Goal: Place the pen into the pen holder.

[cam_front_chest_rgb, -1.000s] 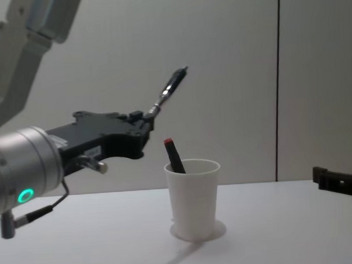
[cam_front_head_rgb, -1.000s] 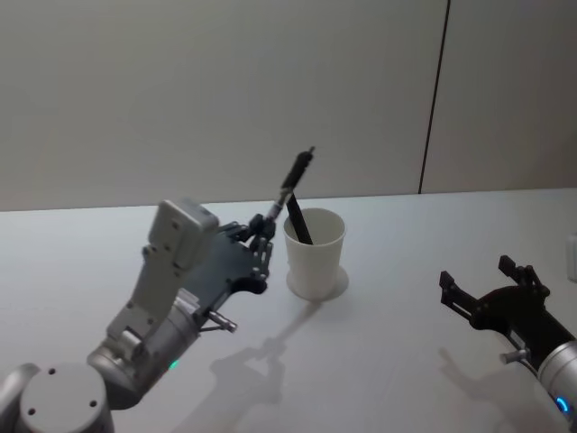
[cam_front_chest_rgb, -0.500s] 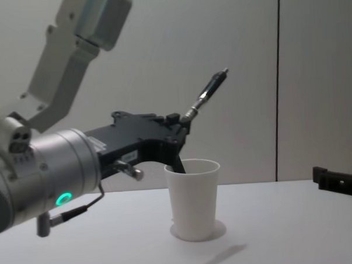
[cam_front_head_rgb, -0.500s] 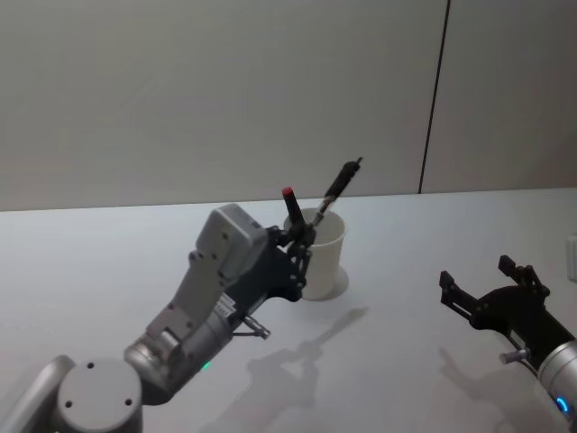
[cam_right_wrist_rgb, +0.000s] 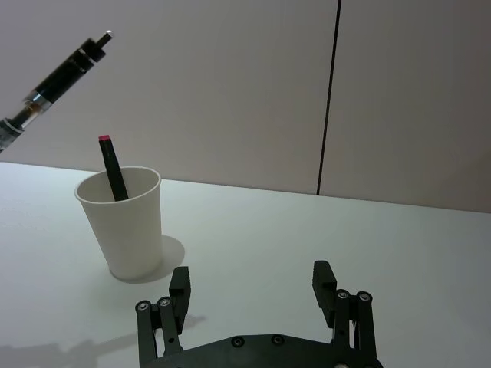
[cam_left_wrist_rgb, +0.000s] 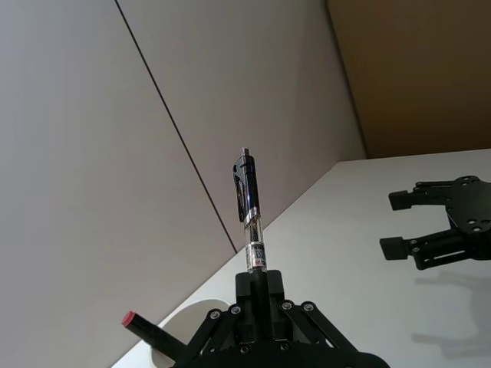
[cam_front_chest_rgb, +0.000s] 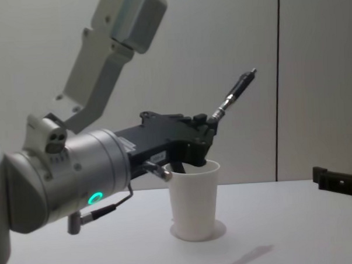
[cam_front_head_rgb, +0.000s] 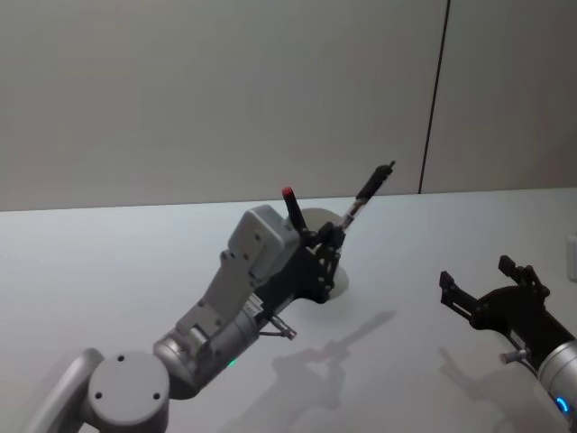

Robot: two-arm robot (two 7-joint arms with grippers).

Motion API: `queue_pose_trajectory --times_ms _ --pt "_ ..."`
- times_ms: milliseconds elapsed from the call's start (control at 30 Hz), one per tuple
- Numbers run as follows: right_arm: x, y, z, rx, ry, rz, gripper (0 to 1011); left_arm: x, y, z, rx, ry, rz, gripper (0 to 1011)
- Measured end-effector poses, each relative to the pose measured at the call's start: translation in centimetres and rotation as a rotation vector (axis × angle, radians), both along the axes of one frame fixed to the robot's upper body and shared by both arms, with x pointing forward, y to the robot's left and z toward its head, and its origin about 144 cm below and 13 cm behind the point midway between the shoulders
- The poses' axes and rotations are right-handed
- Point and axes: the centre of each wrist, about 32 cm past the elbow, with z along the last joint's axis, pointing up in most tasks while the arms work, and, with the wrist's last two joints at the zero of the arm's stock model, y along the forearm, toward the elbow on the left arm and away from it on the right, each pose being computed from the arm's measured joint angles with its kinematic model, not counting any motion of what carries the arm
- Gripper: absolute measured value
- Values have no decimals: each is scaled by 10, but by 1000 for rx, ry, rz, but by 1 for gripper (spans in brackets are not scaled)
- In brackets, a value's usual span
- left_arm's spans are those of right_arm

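Head view: the left pincer (cam_front_head_rgb: 329,253) hangs over the white worktop (cam_front_head_rgb: 108,262), right in front of the pen holder (cam_front_head_rgb: 343,272) and covering most of it. It is clamped narrow on the lower end of the pen (cam_front_head_rgb: 368,194). The pen is in the air, slanting up and to the right with its clip end highest. A red-capped pen (cam_front_head_rgb: 290,206) stands in the pen holder, its tip above the pincer. The right pincer (cam_front_head_rgb: 478,275) sits low over the worktop at the right, well apart from the pen holder, fingers spread wide and holding nothing.

Left wrist view: the fingers meet on the pen (cam_left_wrist_rgb: 249,222) just below its clear barrel — dark clip section and button beyond. The red-capped pen (cam_left_wrist_rgb: 142,326) and a bit of white rim show beside the fingers. The right pincer (cam_left_wrist_rgb: 395,224) lies farther off, open.

Right wrist view: the pen holder (cam_right_wrist_rgb: 123,230) stands upright on the worktop (cam_right_wrist_rgb: 307,230) with the red-capped pen (cam_right_wrist_rgb: 111,165) leaning inside. The held pen (cam_right_wrist_rgb: 61,77) is up and to one side of it, wholly outside. The right pincer's two fingers (cam_right_wrist_rgb: 180,280) stand far apart.

Chest view: the left pincer (cam_front_chest_rgb: 208,127) is just above the rim of the pen holder (cam_front_chest_rgb: 193,201). The pen (cam_front_chest_rgb: 236,94) angles up to the right, clear of the rim — none of it is inside.
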Motion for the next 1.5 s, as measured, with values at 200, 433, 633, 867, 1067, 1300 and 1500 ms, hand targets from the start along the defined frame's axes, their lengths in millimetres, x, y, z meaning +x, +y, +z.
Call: queue_pose_trajectory --times_ms 200,433,633,867,1067,1300,1500 --pt "0 0 0 0 0 0 1002 3 -4 -1 0 -1 -16 126" --pt "0 0 0 0 0 0 1002 5 -8 -1 0 -1 -32 126" --pt "0 0 0 0 0 0 1002 6 -10 -2 0 -1 -39 126" --pt "0 0 0 2 -8 6 1002 7 -11 -2 0 -1 -43 126" --pt "-1 -1 1 15 -37 26 1001 7 -12 -2 0 -2 -46 126" --pt "-2 -4 2 63 -86 70 1001 7 -12 -2 0 -1 -47 126" --pt "-3 -7 2 127 -117 108 1002 7 -12 -2 0 -2 -49 126"
